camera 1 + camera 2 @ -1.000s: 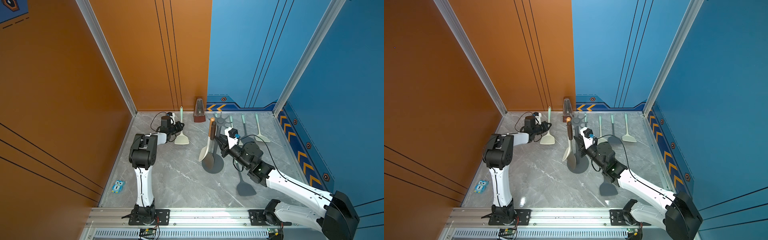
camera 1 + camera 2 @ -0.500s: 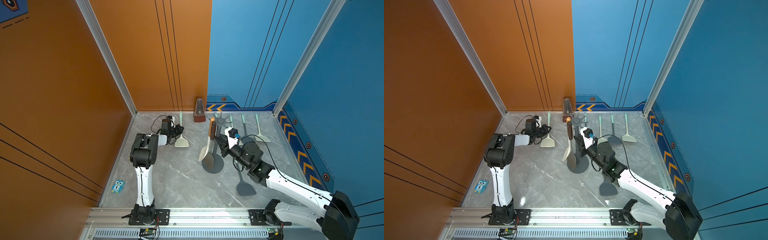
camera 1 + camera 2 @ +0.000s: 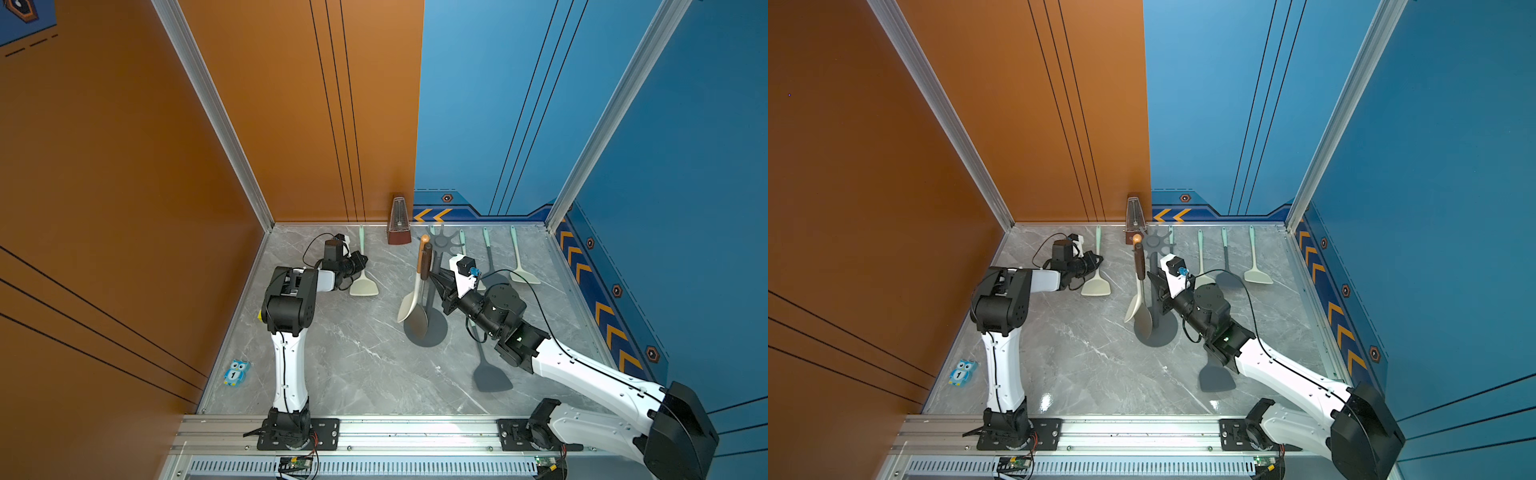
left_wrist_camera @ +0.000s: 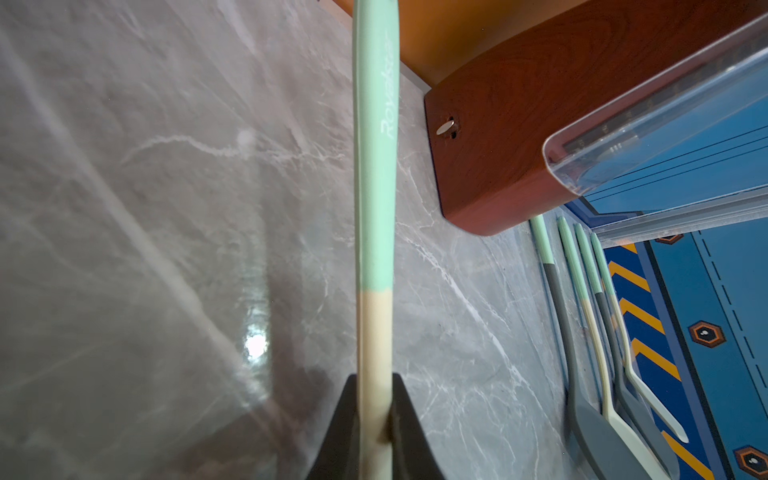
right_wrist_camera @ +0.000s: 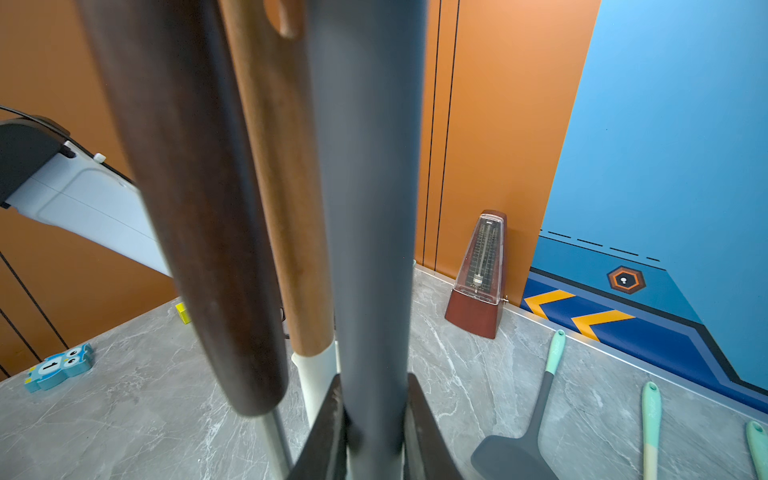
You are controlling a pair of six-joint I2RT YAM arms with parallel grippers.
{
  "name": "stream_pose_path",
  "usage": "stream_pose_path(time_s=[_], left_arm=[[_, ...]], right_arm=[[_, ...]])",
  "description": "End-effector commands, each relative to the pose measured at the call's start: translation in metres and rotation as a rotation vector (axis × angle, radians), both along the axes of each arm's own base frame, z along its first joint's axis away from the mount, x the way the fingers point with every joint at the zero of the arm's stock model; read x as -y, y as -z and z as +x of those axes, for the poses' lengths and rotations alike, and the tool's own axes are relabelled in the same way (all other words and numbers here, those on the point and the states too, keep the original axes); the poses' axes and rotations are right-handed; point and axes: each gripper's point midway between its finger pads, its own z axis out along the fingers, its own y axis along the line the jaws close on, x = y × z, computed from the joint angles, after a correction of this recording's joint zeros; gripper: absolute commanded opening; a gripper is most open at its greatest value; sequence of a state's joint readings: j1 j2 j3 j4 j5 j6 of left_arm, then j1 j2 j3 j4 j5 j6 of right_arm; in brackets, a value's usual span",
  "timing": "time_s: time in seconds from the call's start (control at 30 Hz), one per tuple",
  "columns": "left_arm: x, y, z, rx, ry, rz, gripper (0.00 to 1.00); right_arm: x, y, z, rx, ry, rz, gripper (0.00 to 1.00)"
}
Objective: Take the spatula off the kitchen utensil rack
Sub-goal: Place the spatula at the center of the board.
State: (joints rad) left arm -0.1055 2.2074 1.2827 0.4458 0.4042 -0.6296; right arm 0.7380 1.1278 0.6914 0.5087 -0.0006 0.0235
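The dark grey matte utensil rack [image 3: 437, 332], with its disc base and slim pole, stands upright on the grey marbled table [image 3: 353, 374], and the right gripper [image 3: 435, 279] is clamped on its pole. Off the rack to its left, the cream-bladed, mint-handled spatula [image 3: 364, 286] runs front-to-back with its handle toward the back wall, pinched by the left gripper [image 4: 376, 415].

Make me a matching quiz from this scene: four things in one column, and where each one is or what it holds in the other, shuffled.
Things:
1. left gripper
2. right gripper
3. metronome
4. owl toy

Places or states:
A. lying near a front corner of the table
B. shut on the rack pole
C. standing at the back wall
D. shut on the cream spatula

Pairs: 1-D, 2-B, 3-C, 4-A.
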Motion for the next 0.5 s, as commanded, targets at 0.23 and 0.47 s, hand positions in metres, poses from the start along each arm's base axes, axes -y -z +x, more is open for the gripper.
stream_pose_path(time_s=[0.23,0.47], left_arm=[[-0.0057,0.0056,-0.0017,0.003,-0.015,0.027,0.27],[-0.0098,0.0043,-0.0052,0.004,-0.026,0.040,0.40]], right_arm=[[0.0062,0.0348,0.0064,-0.104,0.031,-0.061,0.00],[0.0100,0.0349,0.0040,-0.102,0.039,-0.059,0.00]])
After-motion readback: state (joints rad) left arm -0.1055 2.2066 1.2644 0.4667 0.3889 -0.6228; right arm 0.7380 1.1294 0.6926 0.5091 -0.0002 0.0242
